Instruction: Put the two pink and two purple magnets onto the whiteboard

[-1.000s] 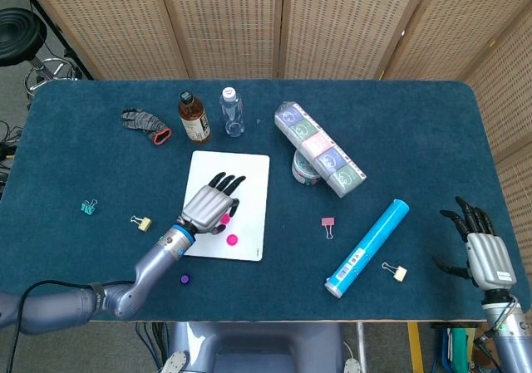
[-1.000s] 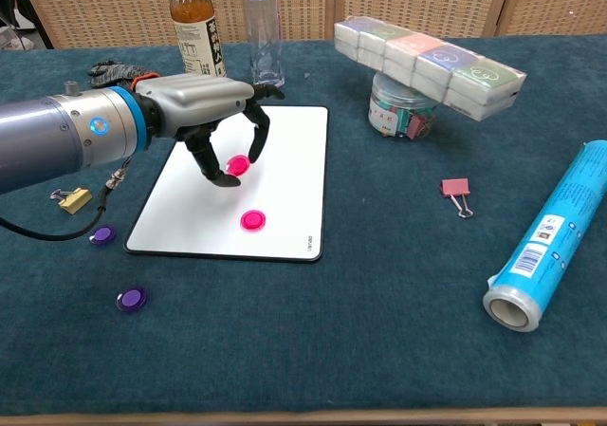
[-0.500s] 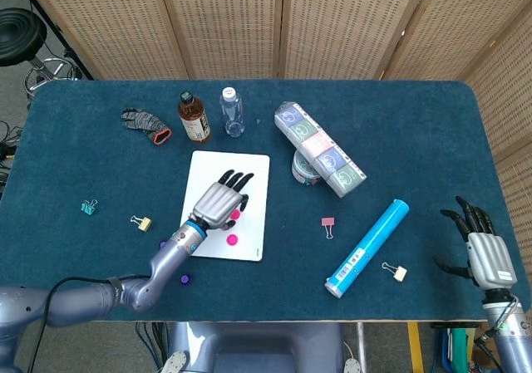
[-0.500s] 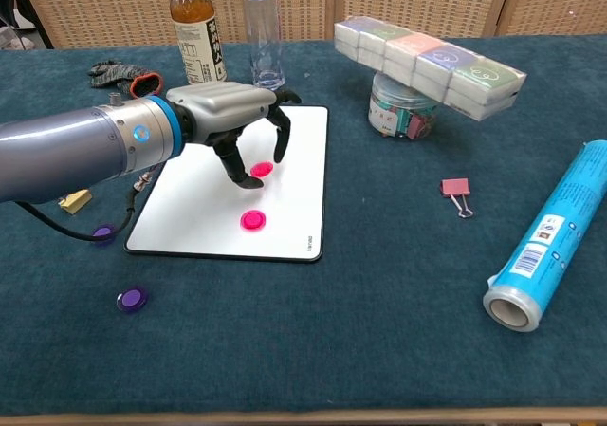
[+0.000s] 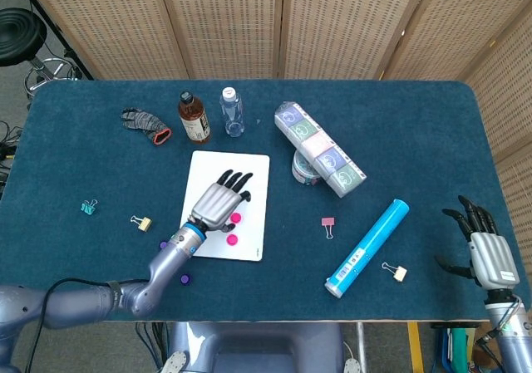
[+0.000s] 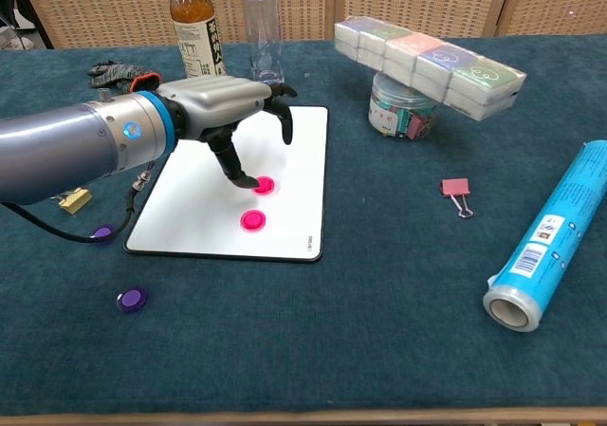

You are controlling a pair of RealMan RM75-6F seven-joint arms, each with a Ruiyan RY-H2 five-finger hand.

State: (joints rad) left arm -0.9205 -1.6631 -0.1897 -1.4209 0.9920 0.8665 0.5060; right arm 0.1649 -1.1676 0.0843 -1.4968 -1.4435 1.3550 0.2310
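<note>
My left hand (image 6: pixel 223 113) hangs over the whiteboard (image 6: pixel 190 208), fingers apart; in the chest view my thumb comes down right beside one pink magnet (image 6: pixel 264 185), and I cannot tell whether it touches it. That magnet lies flat on the board, with the second pink magnet (image 6: pixel 252 220) nearer the board's front edge. The hand holds nothing. My right hand (image 5: pixel 489 252) hovers at the table's far right front corner, fingers spread and empty.

One purple magnet (image 6: pixel 132 299) sits on the cloth in front of the board's left corner, and another purple magnet (image 6: pixel 101 231) lies off the board's left edge, partly hidden behind my forearm.

The table (image 5: pixel 416 132) is covered in dark blue felt-like cloth. Behind the board stand a brown bottle (image 6: pixel 196 27) and a clear water bottle (image 6: pixel 263 29), with a grey glove (image 5: pixel 145 124) to their left. Right of the board a long pack of tissue packets (image 6: pixel 429 64) rests tilted on top of a small round tub (image 6: pixel 398 108). A pink binder clip (image 6: pixel 456 192) lies on the cloth between the board and a blue roll (image 6: pixel 552 234); a cream binder clip (image 5: pixel 396 271) sits near that roll's front end. A yellow binder clip (image 5: pixel 141 222) and a teal binder clip (image 5: pixel 88 207) lie toward the left edge. Woven folding screens (image 5: pixel 274 24) close off the back, and a black stool (image 5: pixel 23 45) stands at the upper left.
</note>
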